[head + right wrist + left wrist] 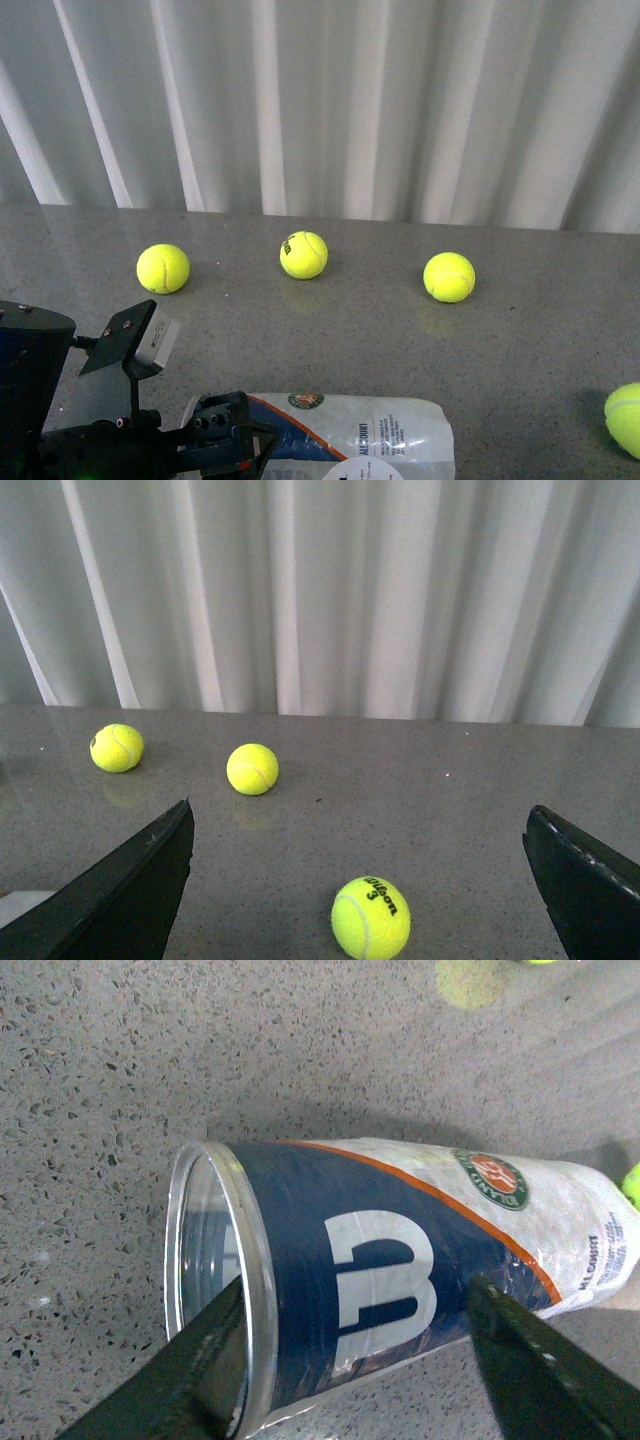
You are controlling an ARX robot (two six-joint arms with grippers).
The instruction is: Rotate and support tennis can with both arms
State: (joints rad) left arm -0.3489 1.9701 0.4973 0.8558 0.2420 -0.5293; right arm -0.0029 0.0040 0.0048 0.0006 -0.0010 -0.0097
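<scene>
Showing only in left wrist view: the rim (pixel 262 1290) of the tennis can (pixel 400 1260).

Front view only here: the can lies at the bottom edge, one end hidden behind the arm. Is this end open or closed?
Observer: Open; in the left wrist view the can has no lid.
Operator: Does the left gripper hold it?
Observer: The left gripper is open, one finger across the rim, one beside the label.
Operator: And the right one?
Observer: The right gripper is open and empty, a ball ahead of it.
</scene>
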